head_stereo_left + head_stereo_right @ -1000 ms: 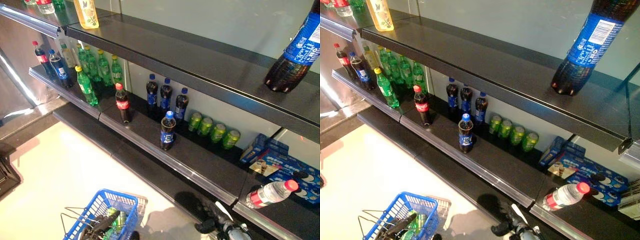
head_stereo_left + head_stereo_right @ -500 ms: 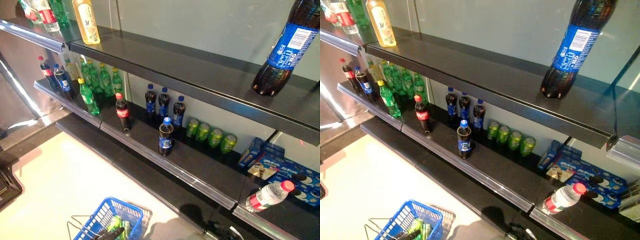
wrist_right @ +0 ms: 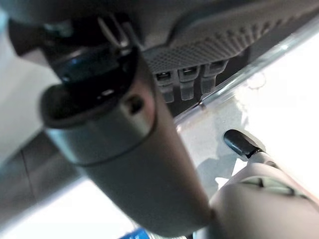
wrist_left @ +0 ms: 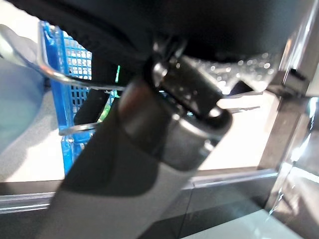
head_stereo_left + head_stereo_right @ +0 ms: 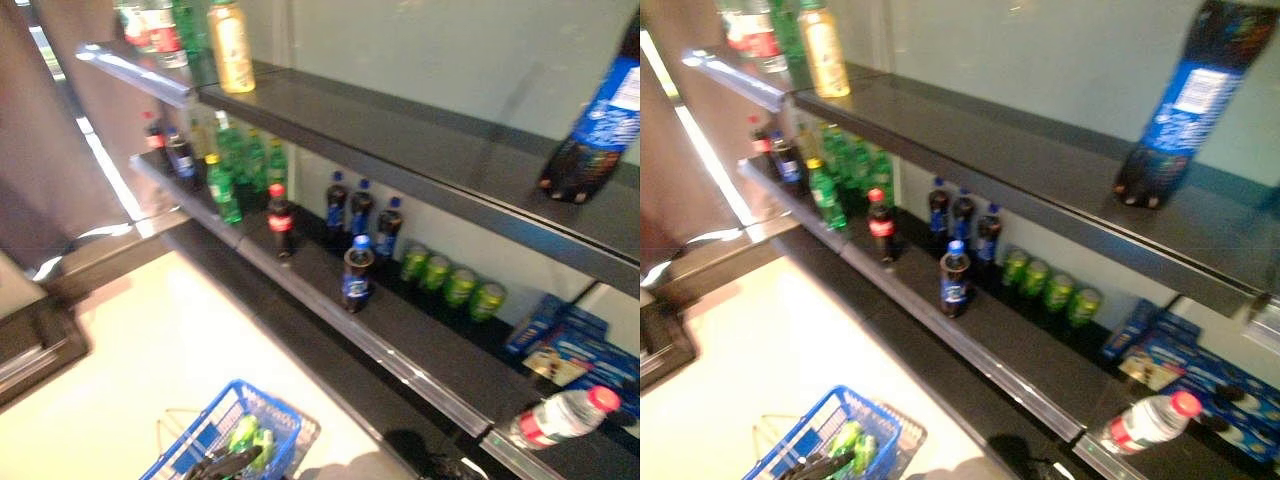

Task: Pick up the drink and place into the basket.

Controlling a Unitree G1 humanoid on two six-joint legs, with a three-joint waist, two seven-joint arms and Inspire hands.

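Four views, and each hands us something different. From the head we get the shelves: a blue-labelled cola bottle (image 5: 357, 279) stands alone at the front of the middle shelf (image 5: 420, 335), with a red-labelled cola bottle (image 5: 280, 221) just along from it, three more dark bottles (image 5: 360, 207) behind, and green cans (image 5: 450, 283) in a row near the back. Up on the top shelf (image 5: 1040, 165) we have a large dark bottle (image 5: 1175, 110) and a yellow drink bottle (image 5: 823, 48). A water bottle (image 5: 560, 418) stands upright at the far right.

Down from the left hand hangs the blue basket (image 5: 205, 440), green items already inside; the drink on the shelf is well apart from it.

The left wrist view gives us what the head cannot: the basket's blue mesh wall and its wire handle (image 4: 70, 78) close up, with the left hand (image 4: 104, 64) dark against them. We cannot tell whether it grips that handle.

The right wrist view shows the right hand (image 3: 189, 82) hanging over pale floor, its fingertips hidden from us, so we cannot tell whether it is open or closed either.
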